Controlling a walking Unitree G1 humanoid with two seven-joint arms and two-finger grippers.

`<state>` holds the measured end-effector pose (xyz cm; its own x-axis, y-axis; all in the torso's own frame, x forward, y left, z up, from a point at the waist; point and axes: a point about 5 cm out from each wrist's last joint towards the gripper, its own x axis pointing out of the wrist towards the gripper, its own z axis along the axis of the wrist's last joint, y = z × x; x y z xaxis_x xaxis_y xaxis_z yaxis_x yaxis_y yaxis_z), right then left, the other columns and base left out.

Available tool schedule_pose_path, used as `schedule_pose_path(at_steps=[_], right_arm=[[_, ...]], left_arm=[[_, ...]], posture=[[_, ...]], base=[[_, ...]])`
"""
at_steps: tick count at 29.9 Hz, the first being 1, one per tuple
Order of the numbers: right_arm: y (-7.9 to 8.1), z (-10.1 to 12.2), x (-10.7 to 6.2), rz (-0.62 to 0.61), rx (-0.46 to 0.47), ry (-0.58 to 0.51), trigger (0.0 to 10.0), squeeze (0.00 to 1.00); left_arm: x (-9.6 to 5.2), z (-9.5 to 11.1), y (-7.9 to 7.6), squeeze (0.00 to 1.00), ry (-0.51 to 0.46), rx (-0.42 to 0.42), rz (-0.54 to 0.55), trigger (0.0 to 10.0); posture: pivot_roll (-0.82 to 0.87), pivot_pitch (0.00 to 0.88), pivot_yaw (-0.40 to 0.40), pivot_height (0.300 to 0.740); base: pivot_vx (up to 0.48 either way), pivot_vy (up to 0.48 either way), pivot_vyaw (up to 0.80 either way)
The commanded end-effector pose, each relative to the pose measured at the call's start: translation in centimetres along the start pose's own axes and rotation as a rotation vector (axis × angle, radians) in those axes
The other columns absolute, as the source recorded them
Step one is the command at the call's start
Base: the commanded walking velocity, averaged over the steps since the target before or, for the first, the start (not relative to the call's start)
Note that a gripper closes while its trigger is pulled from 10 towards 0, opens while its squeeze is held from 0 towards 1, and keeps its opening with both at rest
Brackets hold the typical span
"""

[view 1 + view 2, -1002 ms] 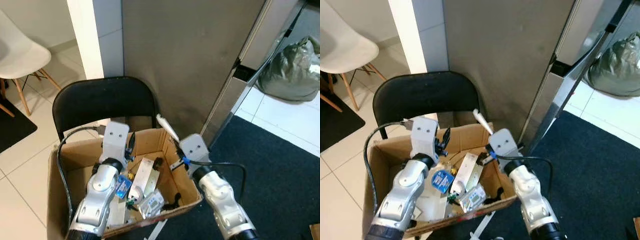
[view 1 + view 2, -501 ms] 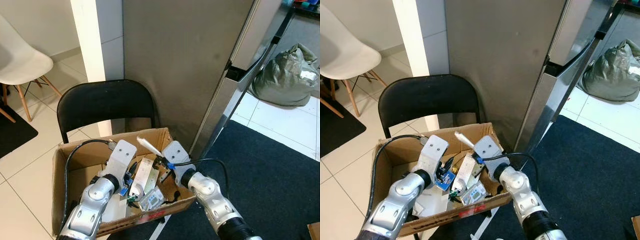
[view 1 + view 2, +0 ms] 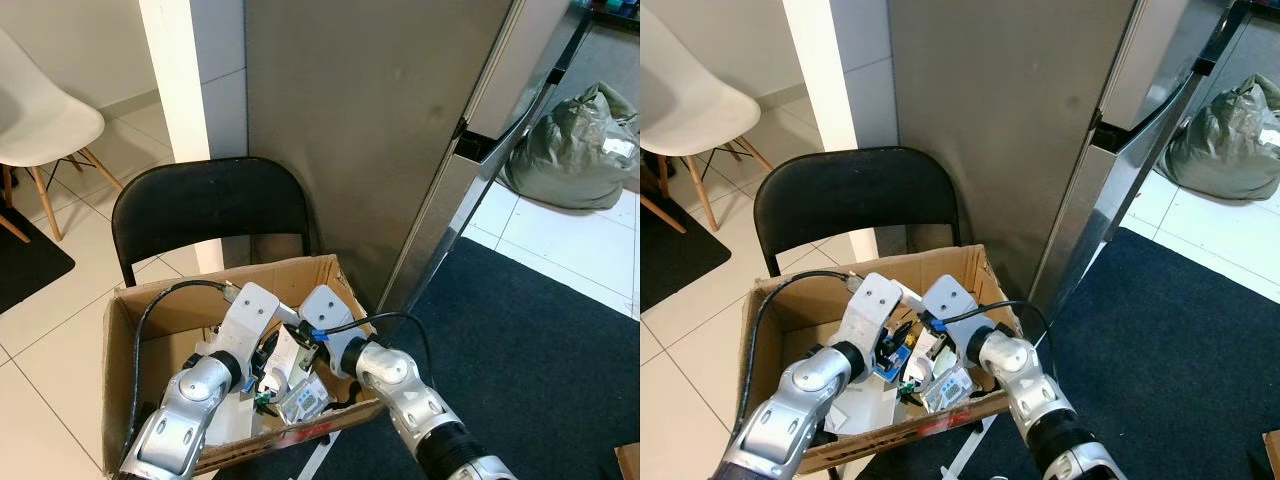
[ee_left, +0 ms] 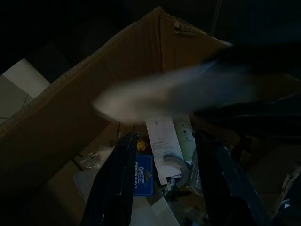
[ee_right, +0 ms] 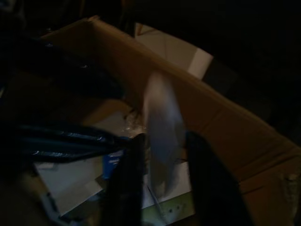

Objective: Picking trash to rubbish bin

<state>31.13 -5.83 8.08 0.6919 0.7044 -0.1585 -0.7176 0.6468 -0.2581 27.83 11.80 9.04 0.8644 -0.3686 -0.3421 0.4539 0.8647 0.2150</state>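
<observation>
Trash, a pale wrapper [image 5: 162,122] clamped between the right tool [image 5: 162,155] fingers, is best released low inside the cardboard box [image 3: 120,330], clear of the spread-open, empty left tool [image 4: 164,174].

Two silver arms w/ round joints, white wrist blocks. Left arm [image 3: 190,405]: black cable looping off wrist. Right arm [image 3: 400,390]: black cable, blue tag, ribbed black forearm band.
</observation>
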Motion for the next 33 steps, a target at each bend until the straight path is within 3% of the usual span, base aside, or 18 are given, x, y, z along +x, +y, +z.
schedule_pose_path(at_steps=[1, 2, 7, 14, 15, 17, 19, 21, 23, 26, 33], right_arm=[[-0.5, -0.1, 0.0, -0.039, -0.005, 0.002, 10.0, 0.94], [-0.8, 0.1, 0.0, -0.068, 0.005, -0.007, 10.0, 0.0], [-1.8, 0.3, -0.2, -0.147, 0.063, -0.037, 10.0, 0.0], [-1.8, -0.1, -1.3, -0.122, 0.055, -0.049, 10.0, 0.0], [-3.0, -0.6, -3.4, -0.249, 0.061, -0.082, 10.0, 0.0], [-4.7, -0.9, -5.3, -0.423, 0.094, -0.109, 10.0, 0.0], [-6.1, -1.5, -6.8, -0.58, 0.173, -0.109, 10.0, 0.0], [-6.1, -1.5, -6.8, -0.58, 0.173, -0.109, 10.0, 0.0], [-6.9, -2.2, -8.0, -0.679, 0.254, -0.106, 10.0, 0.0], [-6.8, -2.6, -8.6, -0.692, 0.282, -0.108, 10.0, 0.0], [-5.9, -1.7, -8.0, -0.651, 0.301, -0.132, 10.0, 0.0]], left_arm=[[-0.2, -0.4, -0.4, 0.0, 0.022, 0.008, -0.017, 10.0], [-0.3, -0.4, -0.5, 0.0, 0.025, 0.008, -0.02, 10.0], [-0.4, -0.5, -0.6, 0.0, 0.031, 0.009, -0.025, 10.0], [-0.3, -0.3, -0.3, 0.0, 0.011, 0.019, 0.014, 10.0], [-0.2, 0.6, 1.9, 0.0, -0.065, -0.016, 0.235, 10.0], [-0.5, 1.3, 3.4, 0.0, -0.126, -0.055, 0.374, 10.0], [-0.8, 1.6, 3.8, 0.0, -0.161, -0.081, 0.415, 10.0], [-0.8, 1.6, 3.8, 0.0, -0.161, -0.081, 0.415, 10.0], [-0.9, 1.8, 3.8, 0.0, -0.184, -0.095, 0.428, 10.0], [-1.0, 1.9, 3.5, 0.0, -0.196, -0.117, 0.424, 10.0], [-1.1, 1.8, 3.2, 0.0, -0.223, -0.172, 0.465, 10.0]], posture=[[0.04, 0.107, -0.063, 0.74], [0.04, 0.11, -0.063, 0.74], [0.03, 0.115, -0.062, 0.74], [0.03, 0.119, -0.06, 0.74], [0.01, 0.125, -0.058, 0.74], [0.0, 0.127, -0.057, 0.74], [0.0, 0.13, -0.055, 0.74], [0.0, 0.13, -0.055, 0.74], [0.0, 0.129, -0.052, 0.74], [0.0, 0.127, -0.05, 0.74], [-0.01, 0.117, -0.061, 0.74]], base=[[0.0, 0.0, 0.0], [0.0, 0.0, 0.0], [0.0, 0.0, 0.0], [0.0, 0.0, 0.0], [0.0, 0.0, 0.0], [0.0, 0.0, 0.0], [0.0, 0.0, 0.0], [0.0, 0.0, 0.0], [0.0, 0.0, 0.0], [0.0, 0.0, 0.0], [0.0, 0.0, 0.0]])
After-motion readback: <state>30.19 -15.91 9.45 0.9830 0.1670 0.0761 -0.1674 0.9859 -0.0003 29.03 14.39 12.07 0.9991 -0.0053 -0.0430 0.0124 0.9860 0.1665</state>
